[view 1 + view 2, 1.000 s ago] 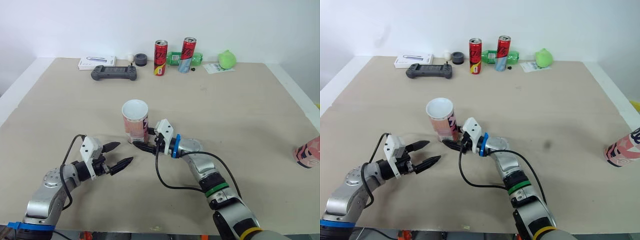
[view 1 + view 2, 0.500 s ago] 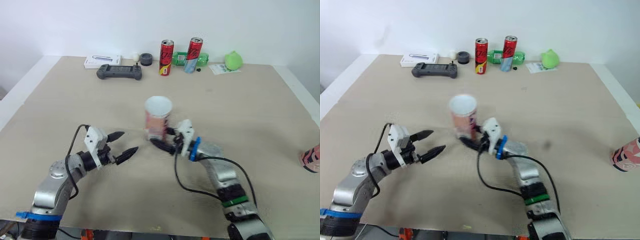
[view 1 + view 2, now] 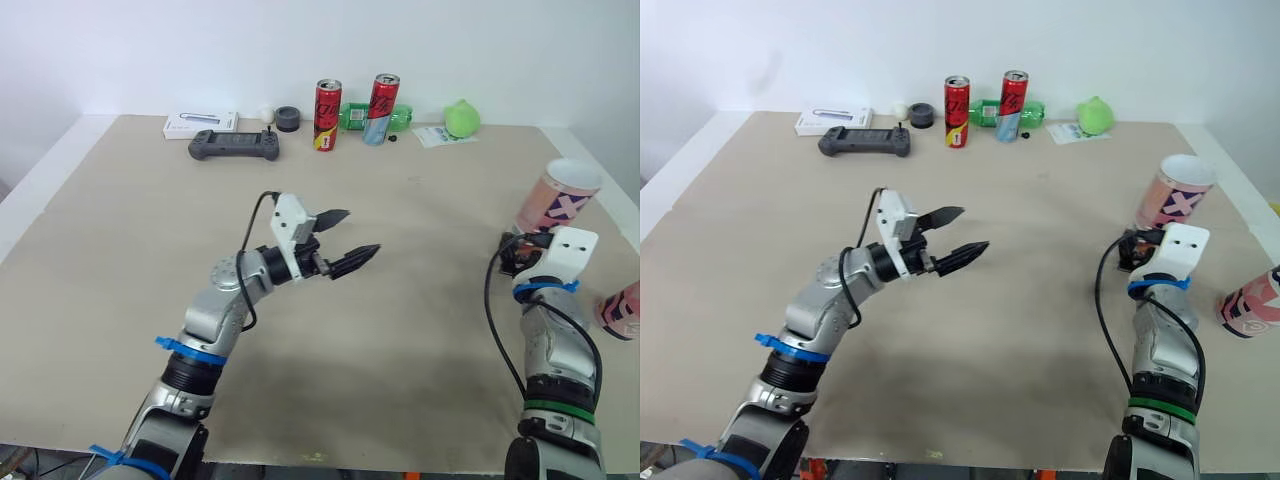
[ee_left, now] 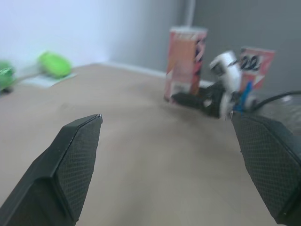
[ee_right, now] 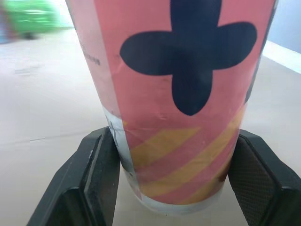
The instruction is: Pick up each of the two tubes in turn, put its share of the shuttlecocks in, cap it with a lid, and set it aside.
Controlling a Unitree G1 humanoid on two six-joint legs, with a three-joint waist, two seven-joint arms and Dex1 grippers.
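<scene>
A pink tube (image 3: 556, 198) with dark cross marks and an open white mouth stands tilted near the table's right side. My right gripper (image 5: 176, 184) is shut on the tube (image 5: 178, 89) near its base, one finger (image 5: 96, 181) on each side. The same gripper (image 3: 512, 254) sits in front of the tube in the head views. A second pink tube (image 3: 1251, 304) stands at the right edge of the table. My left gripper (image 3: 357, 232) hovers open over the table's middle, holding nothing. Past its fingers (image 4: 70, 165), the left wrist view shows both tubes (image 4: 186, 62).
Along the far edge stand a white box (image 3: 200, 124), a grey game controller (image 3: 233, 147), a black round piece (image 3: 288, 119), two red cans (image 3: 325, 101), a green bottle (image 3: 353, 117) and a green ball-like thing (image 3: 460, 119). The table's right edge (image 3: 600, 190) is close to the tubes.
My right gripper has carried the tube from the table's middle to the right side. My left arm has risen and reached forward to the middle, still open. The camera has shifted too.
</scene>
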